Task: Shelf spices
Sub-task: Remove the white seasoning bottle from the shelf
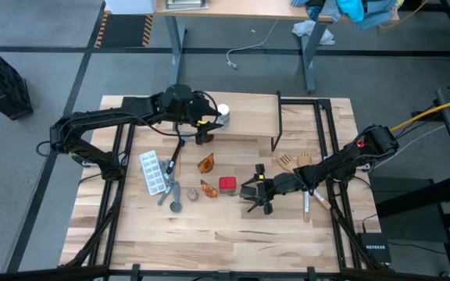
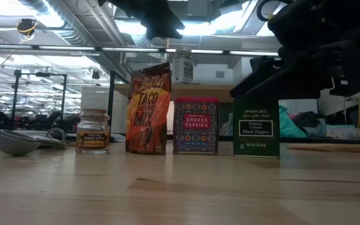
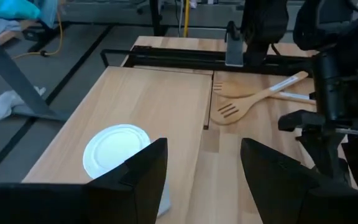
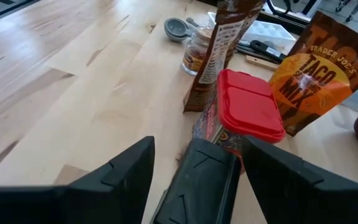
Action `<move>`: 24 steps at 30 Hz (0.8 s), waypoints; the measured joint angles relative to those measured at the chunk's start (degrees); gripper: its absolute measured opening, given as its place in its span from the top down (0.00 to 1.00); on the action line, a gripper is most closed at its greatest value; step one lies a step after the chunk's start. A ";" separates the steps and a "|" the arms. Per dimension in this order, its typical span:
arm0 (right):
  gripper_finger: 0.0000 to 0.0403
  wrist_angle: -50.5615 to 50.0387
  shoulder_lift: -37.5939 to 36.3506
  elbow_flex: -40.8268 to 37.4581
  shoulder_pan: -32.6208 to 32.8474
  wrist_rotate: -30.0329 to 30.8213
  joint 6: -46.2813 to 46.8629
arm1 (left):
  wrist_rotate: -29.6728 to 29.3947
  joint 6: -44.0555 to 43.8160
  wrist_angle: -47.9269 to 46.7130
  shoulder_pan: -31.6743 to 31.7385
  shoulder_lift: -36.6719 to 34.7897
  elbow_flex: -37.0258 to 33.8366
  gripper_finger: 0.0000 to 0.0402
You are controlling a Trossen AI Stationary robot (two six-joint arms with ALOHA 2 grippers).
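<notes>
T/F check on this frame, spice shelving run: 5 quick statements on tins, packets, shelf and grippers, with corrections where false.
1. A white-capped jar stands on the shelf. True.
2. The red-topped tin reads Smoked Paprika. True.
3. The black pepper tin is already on the shelf. False: it stands on the table, between the right gripper fingers.
4. The left gripper holds a taco mix packet. False: its open fingers sit at the white-capped jar.
5. Wooden utensils lie on the table. True.
</notes>
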 joint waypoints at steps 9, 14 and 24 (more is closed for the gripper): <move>0.39 -0.01 0.00 0.00 0.00 0.04 -0.02 | -0.05 -0.91 0.55 -0.99 0.84 0.00 0.51; 0.39 -0.13 0.00 0.00 0.02 0.09 -0.04 | -0.25 -2.46 0.46 -0.95 0.94 0.00 0.51; 0.39 -0.10 0.00 0.02 0.04 0.11 -0.04 | -4.27 -4.24 0.31 -2.89 0.94 0.00 0.51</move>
